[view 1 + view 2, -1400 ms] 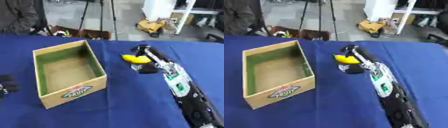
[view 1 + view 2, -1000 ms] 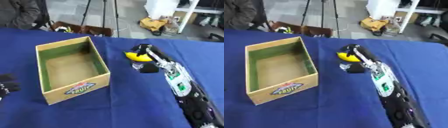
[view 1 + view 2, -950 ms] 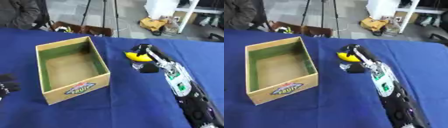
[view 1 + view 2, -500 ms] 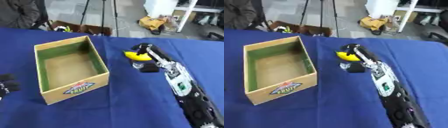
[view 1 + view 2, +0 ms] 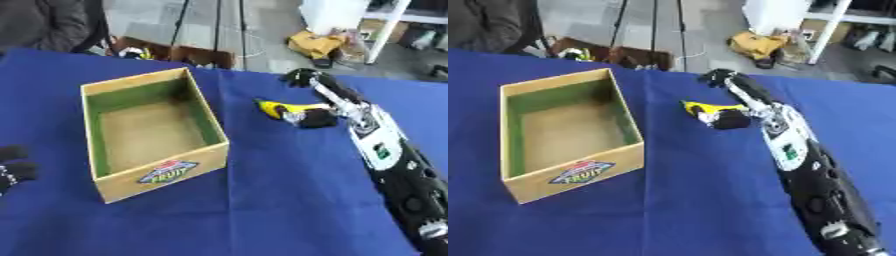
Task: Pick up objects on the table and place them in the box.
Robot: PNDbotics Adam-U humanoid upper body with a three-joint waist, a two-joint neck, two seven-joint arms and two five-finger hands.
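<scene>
An open cardboard box (image 5: 159, 172) with a green lining and a fruit label stands empty on the blue table, left of centre. To its right is a yellow banana (image 5: 278, 108) with its dark tip towards the box. My right hand (image 5: 325, 111) is open at the banana's right end, thumb under it and curled fingers (image 5: 300, 77) above. The black and silver right arm runs in from the lower right. At the left edge, near the box's front corner, my left hand (image 5: 12, 167) rests open.
The blue cloth (image 5: 262, 210) covers the whole table. Beyond its far edge are tripod legs, a person in dark clothes (image 5: 44, 22), a yellow bag (image 5: 319, 44) and white furniture on the floor.
The whole picture has shifted a little, so the camera moved. My right hand and the banana stay in nearly the same place beside the box.
</scene>
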